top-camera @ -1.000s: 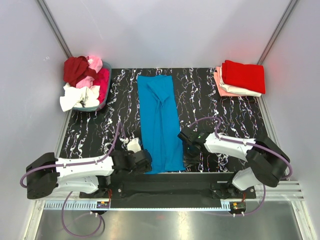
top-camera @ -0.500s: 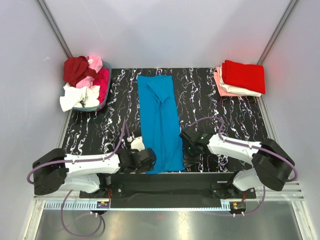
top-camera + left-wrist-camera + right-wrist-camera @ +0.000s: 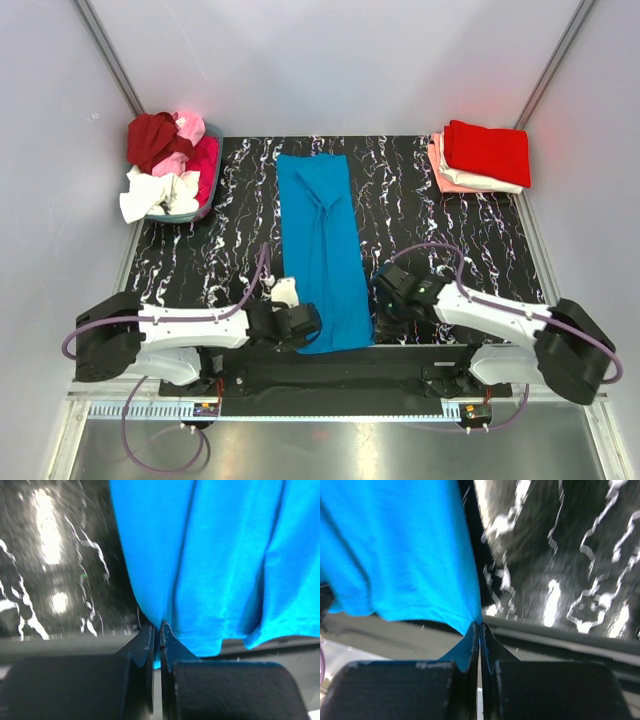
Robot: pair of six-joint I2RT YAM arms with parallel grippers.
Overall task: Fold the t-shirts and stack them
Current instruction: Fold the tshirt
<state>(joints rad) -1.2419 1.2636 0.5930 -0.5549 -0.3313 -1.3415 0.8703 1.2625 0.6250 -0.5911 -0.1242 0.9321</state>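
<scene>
Two end effectors sit at the near edge of the surface (image 3: 430,210). The left end effector (image 3: 159,630) has its jaws pressed together on the near left corner of the one blue t-shirt (image 3: 322,250), and the right end effector (image 3: 480,629) is clamped just as tightly on the hem's near right corner (each wrist view shows blue cloth caught right at the tips). From there the shirt lies as one long narrow strip up the middle of the surface, its hem at the near edge and its other end close to the far edge. On either side of the strip the black marbled top is bare, giving open lanes to the left and right edges. In the far left corner stands one basket (image 3: 208,205) heaped with dark red cloth (image 3: 150,138), pink cloth (image 3: 188,128), magenta cloth (image 3: 205,160) and white cloth (image 3: 150,195); how many garments that makes I cannot tell. In the far right corner is one folded stack of three layers: a red shirt (image 3: 488,150) on top, a cream shirt (image 3: 485,183) under it, and a salmon-pink shirt (image 3: 443,172) lowest.
</scene>
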